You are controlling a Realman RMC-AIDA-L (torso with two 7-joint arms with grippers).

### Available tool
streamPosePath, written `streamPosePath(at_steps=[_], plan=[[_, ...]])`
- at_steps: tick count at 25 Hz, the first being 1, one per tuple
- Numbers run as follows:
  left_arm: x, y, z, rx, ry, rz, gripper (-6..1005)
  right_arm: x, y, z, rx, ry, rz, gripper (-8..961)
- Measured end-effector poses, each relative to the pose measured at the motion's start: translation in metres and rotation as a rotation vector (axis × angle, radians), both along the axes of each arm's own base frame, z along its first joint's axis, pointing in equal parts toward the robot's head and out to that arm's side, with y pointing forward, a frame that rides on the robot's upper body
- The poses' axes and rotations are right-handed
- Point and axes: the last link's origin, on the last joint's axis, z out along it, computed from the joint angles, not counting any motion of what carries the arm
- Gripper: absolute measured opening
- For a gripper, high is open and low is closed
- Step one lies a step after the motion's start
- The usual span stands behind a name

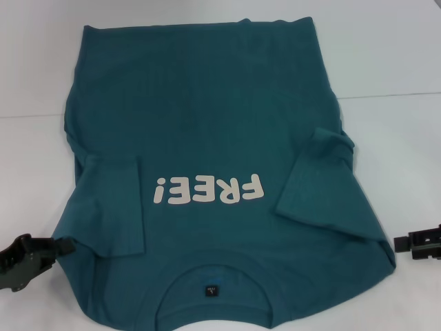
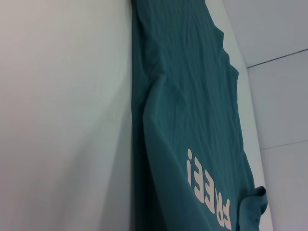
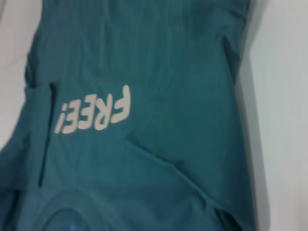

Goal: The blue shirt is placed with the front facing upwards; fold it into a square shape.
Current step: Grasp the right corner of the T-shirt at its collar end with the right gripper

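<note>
The blue shirt (image 1: 220, 138) lay spread on the white table (image 1: 386, 62) with its front up and its collar (image 1: 212, 286) toward the robot; the cream lettering (image 1: 208, 189) sat across the chest, just beyond the collar; both short sleeves were folded inward onto the body, the left sleeve (image 1: 110, 207) beside one end of the lettering and the right sleeve (image 1: 320, 176) beside the other. The left gripper (image 1: 27, 258) sat low at the shirt's near left edge, touching or just beside the cloth; the right gripper (image 1: 422, 243) sat just off the near right edge, apart from the cloth. The left gripper was clenched nearly shut; whether the right gripper was released or clenched could not be told.
</note>
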Motion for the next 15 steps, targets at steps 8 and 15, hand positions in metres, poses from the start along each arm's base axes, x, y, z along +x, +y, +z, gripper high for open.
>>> streamPosePath(at_steps=[8,15], plan=[[-0.001,0.000,-0.001,0.004,0.003,0.005,42,-0.003,0.011,-0.013,-0.014,-0.041,0.002,626],[-0.001,0.000,-0.002,0.004,0.003,0.010,42,-0.005,0.015,-0.016,-0.014,-0.048,-0.001,626]])
